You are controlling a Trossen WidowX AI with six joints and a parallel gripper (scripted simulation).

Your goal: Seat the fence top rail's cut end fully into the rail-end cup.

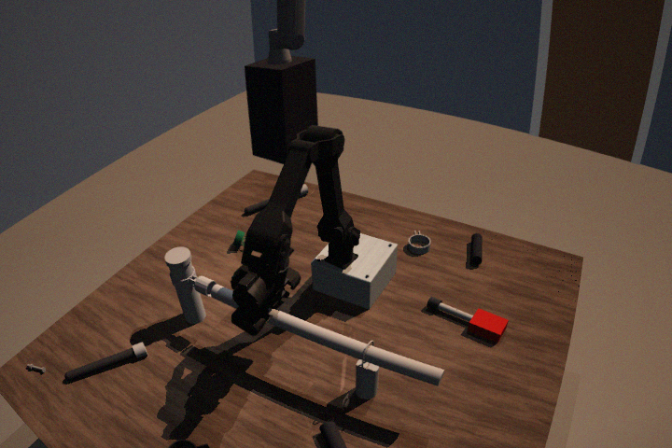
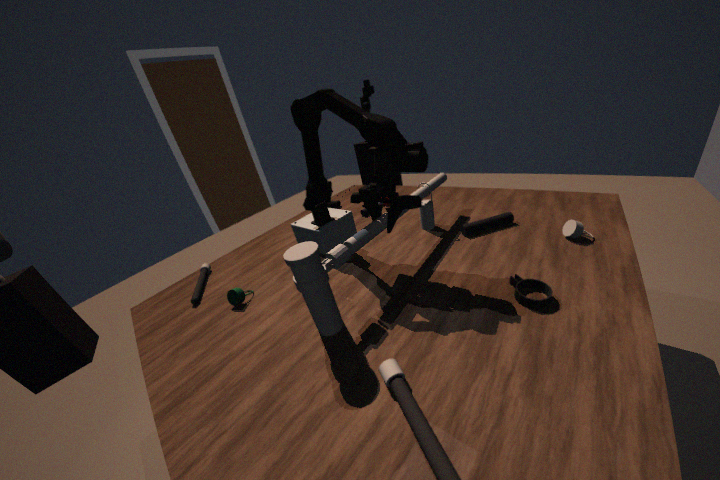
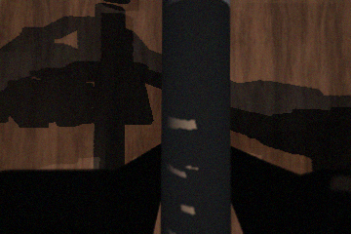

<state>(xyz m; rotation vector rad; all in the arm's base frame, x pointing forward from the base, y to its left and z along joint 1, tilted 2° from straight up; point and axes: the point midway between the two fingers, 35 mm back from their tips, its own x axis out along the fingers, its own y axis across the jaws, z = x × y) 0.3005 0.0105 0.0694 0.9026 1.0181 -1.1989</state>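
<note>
A dim wooden counter (image 1: 506, 380) carries a grey fence post (image 1: 185, 285) standing at the left. A long pale top rail (image 1: 347, 345) runs level from the post toward the right, passing through a wire loop cap (image 1: 367, 348) on a short stub. The black pincer (image 1: 252, 311) is clamped around the rail just beside the post, its fingers lost in the arm's dark bulk. The rail's cut end meets the rail-end cup (image 1: 204, 285), which hangs high on the post; how deeply it sits cannot be made out. In the wrist view the rail (image 3: 196, 117) is a dark vertical bar, shadowed.
</note>
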